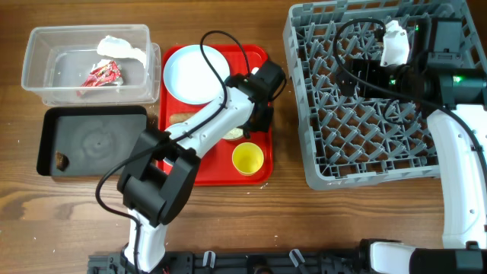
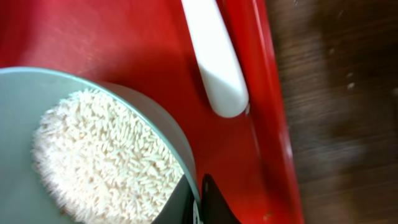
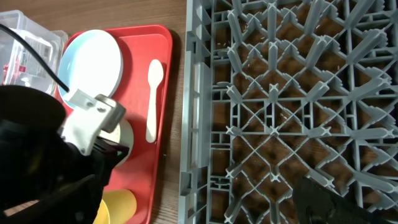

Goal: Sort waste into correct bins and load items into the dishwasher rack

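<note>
Plainly, a wooden table [image 1: 76, 221] bears a red tray [image 1: 217, 175] beside grey rack [image 1: 300, 99].

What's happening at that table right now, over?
Left gripper clamped on rice bowl rim, on red tray. Right gripper over dishwasher rack, open. Spoon beside bowl, not touching.

Glossy red plastic tray [image 2: 124, 37], matt grey plastic rack [image 3: 198, 81], wood-grain table [image 1: 342, 221].

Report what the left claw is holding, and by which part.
The left claw holds the bowl of rice by its rim, one finger inside and one outside.
</note>
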`<state>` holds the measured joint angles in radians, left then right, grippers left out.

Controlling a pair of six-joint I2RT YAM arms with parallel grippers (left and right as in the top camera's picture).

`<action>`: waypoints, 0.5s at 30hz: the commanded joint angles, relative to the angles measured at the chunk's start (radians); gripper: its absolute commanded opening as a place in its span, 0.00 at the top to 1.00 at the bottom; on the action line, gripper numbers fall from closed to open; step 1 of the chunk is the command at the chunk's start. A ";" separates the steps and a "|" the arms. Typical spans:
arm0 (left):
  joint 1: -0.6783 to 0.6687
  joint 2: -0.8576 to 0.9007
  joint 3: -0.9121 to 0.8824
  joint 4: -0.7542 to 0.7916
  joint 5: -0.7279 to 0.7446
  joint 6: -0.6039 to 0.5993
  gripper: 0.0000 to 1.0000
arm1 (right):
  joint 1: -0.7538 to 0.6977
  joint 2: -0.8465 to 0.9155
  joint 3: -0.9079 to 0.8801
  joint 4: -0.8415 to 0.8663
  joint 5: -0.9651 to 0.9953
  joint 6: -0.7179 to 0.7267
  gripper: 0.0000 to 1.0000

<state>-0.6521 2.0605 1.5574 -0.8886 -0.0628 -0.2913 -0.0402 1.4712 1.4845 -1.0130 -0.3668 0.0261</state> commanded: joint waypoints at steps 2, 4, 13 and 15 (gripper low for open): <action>0.032 -0.118 0.088 -0.056 0.013 -0.095 0.96 | 0.002 0.011 -0.004 0.003 -0.020 0.011 0.00; 0.063 -0.170 0.088 -0.085 0.013 -0.135 0.96 | 0.002 0.011 -0.004 0.003 -0.020 0.011 0.00; 0.390 -0.340 0.088 -0.326 0.036 -0.222 0.96 | 0.002 0.011 -0.004 0.003 -0.020 0.010 0.00; 0.502 -0.340 0.080 -0.382 0.065 -0.221 0.96 | 0.002 0.011 -0.004 0.003 -0.020 0.008 0.00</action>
<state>-0.2741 1.7420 1.6287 -1.2221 -0.0269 -0.4927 -0.0402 1.4712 1.4845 -1.0130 -0.3668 0.0261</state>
